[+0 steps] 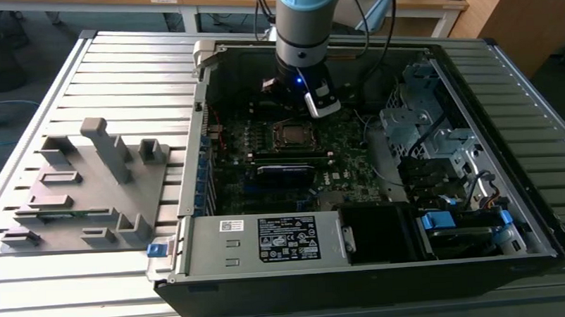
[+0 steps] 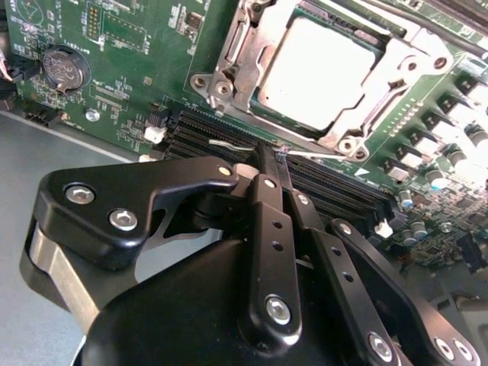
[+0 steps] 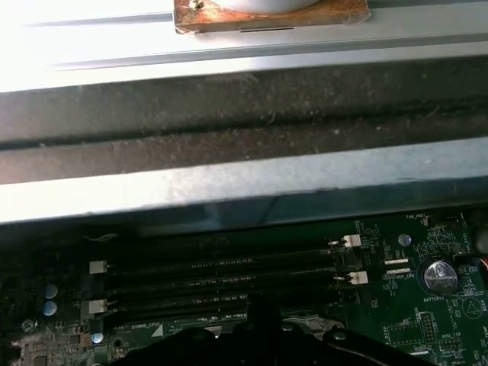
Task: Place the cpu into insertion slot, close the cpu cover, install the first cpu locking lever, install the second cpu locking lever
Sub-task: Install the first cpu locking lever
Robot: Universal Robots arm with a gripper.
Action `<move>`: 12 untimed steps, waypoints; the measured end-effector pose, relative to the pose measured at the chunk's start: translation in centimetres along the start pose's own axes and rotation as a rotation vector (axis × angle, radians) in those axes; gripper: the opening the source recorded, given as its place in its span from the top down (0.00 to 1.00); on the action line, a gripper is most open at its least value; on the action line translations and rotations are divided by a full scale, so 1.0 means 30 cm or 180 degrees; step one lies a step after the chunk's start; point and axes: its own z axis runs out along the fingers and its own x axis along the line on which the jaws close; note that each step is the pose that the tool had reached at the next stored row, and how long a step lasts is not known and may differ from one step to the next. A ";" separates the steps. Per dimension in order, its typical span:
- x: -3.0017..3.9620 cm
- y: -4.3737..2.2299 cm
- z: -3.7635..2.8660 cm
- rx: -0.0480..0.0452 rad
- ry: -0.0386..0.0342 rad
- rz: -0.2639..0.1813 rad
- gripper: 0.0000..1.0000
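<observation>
The cpu [image 2: 319, 70] lies flat in the insertion slot [image 1: 291, 135] of the green motherboard [image 2: 130, 46], its bright metal top showing through the cut-out of the cpu cover [image 2: 383, 97]. The cover lies down over the chip. In the second wrist view my gripper [image 2: 273, 152] hangs just outside the socket's edge, its black fingers [image 2: 267, 198] pressed together. The tips are at a thin silvery locking lever [image 2: 328, 155] that runs along that edge over the memory slots. In the exterior view the gripper [image 1: 299, 94] stands above the board, just behind the socket.
The open computer case [image 1: 510, 214] walls the board in. A power supply [image 1: 266, 240] sits at its front and a drive cage [image 1: 422, 125] on the exterior view's right. Long black memory slots [image 3: 221, 267] and a coin battery [image 3: 436, 274] lie close by. A grey fixture plate [image 1: 86, 186] rests outside the case.
</observation>
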 end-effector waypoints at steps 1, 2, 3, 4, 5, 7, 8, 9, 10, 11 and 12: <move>0.000 -0.001 0.002 -0.0001 -0.0005 -0.0001 0.90; 0.000 -0.001 0.003 -0.0001 -0.0007 -0.0002 0.90; 0.000 -0.001 0.004 -0.0001 -0.0008 -0.0002 0.90; 0.000 -0.001 0.004 0.0000 -0.0008 -0.0002 0.90; 0.000 -0.001 0.004 0.0000 -0.0008 -0.0002 0.90; 0.000 -0.001 0.004 -0.0001 -0.0008 -0.0002 0.90; 0.000 -0.001 0.005 -0.0001 -0.0009 0.0000 0.90; 0.000 -0.001 0.005 0.0000 -0.0012 0.0012 0.90; 0.000 -0.001 0.006 0.0001 -0.0019 0.0041 0.90; -0.001 -0.001 0.007 0.0002 -0.0029 0.0080 0.90; -0.001 -0.001 0.008 0.0003 -0.0039 0.0120 0.90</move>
